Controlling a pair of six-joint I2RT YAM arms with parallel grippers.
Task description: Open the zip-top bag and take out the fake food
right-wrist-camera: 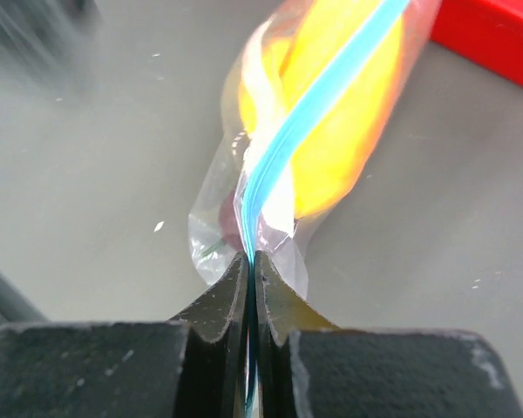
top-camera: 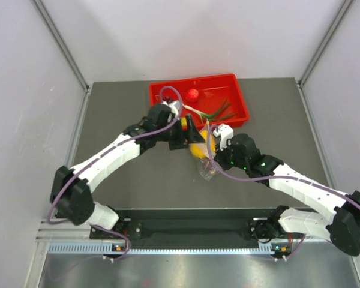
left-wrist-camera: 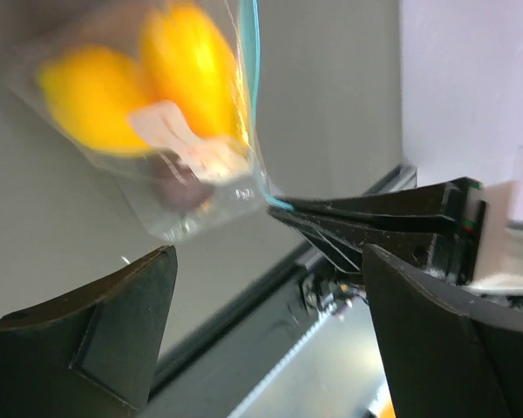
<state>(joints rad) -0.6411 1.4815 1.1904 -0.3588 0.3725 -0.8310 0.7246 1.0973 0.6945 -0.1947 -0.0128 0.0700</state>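
Edgewise between right jaws, zip-top bag (right-wrist-camera: pixel 318 131)

Bright, even light is casting faint shadows. The clear crinkly teal-zipped plastic pouch (left-wrist-camera: pixel 157 113) is blurring above the left wrist's jaws, glaring white just beyond the right wrist's.

You see a clear bag (left-wrist-camera: pixel 148 113) with a teal-blue strip (right-wrist-camera: pixel 314 104) and a white label (left-wrist-camera: pixel 183 139), 2 yellow-orange fruits (left-wrist-camera: pixel 87 96), a maroon piece (left-wrist-camera: pixel 179 187) and a red tray (top-camera: pixel 231 90).

A red tray (top-camera: pixel 223 89) sits on the grey worktop (top-camera: pixel 117 114) just beyond the left claw (top-camera: pixel 192 137). It holds a small red ball (top-camera: pixel 193 93) and green stalks (top-camera: pixel 221 110).
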